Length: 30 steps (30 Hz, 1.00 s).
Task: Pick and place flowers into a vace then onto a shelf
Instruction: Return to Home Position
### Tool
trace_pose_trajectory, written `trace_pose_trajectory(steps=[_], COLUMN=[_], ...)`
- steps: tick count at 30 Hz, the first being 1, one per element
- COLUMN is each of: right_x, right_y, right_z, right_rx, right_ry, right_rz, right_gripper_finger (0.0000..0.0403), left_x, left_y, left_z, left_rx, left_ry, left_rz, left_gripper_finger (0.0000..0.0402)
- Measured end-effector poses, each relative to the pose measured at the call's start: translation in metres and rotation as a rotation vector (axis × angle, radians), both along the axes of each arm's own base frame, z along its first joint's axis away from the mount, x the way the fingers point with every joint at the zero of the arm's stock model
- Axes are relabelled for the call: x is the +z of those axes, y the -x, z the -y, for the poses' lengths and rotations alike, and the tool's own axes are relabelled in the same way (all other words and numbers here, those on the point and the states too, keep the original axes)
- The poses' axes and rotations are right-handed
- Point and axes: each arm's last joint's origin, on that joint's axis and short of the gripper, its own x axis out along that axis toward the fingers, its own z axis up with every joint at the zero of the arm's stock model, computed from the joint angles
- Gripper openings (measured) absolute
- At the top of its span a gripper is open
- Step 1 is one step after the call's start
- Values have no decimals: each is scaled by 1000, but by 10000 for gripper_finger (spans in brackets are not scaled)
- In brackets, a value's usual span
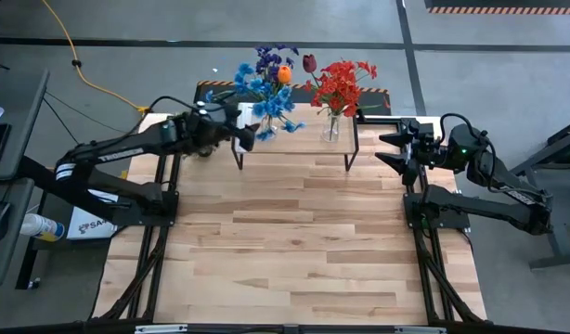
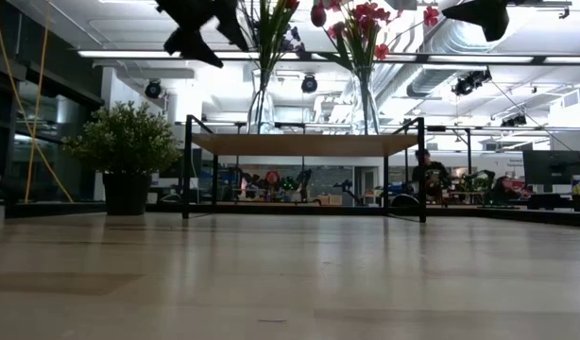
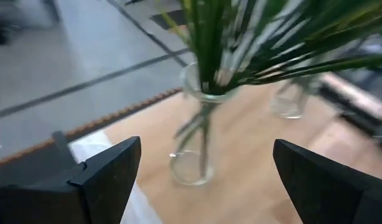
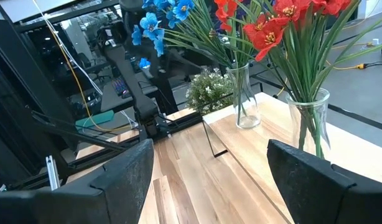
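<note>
Hanging open and empty above the wood table (image 1: 294,232), the right gripper (image 1: 389,151) sits just right of the shelf (image 1: 299,141). The left gripper (image 1: 248,136), fingers wide apart and holding nothing, hovers at the shelf's left end. On the shelf, at the table's far edge, the left vase (image 2: 260,104) holds blue flowers (image 1: 266,93) and the right vase (image 2: 364,99) holds red flowers (image 1: 341,85). A potted plant (image 2: 125,142) stands left of the shelf.
</note>
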Motion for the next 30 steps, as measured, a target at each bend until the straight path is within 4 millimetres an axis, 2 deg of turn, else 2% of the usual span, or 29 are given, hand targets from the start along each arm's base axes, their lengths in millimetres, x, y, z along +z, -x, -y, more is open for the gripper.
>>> trace_pose_trajectory(steps=[6, 15, 18, 22, 26, 30], right_x=[0, 8, 21, 39, 56, 65], right_y=[0, 9, 20, 37, 57, 77], right_z=[0, -4, -9, -17, -26, -35], right_rx=[0, -1, 2, 5, 4, 6], right_ry=[0, 18, 56, 99, 87, 79], right_rz=[0, 38, 73, 84, 42, -23], right_gripper_finger=[303, 303, 303, 303, 303, 303], left_x=[22, 56, 60, 60, 55, 53], left_y=[24, 78, 94, 108, 122, 129], left_z=[21, 79, 94, 106, 113, 120], left_rx=[-173, -527, -609, -634, -631, -697], left_ry=[85, 74, 82, 73, 88, 96], left_rz=[142, 315, 339, 330, 287, 256], left_gripper_finger=[399, 395, 396, 397, 393, 393])
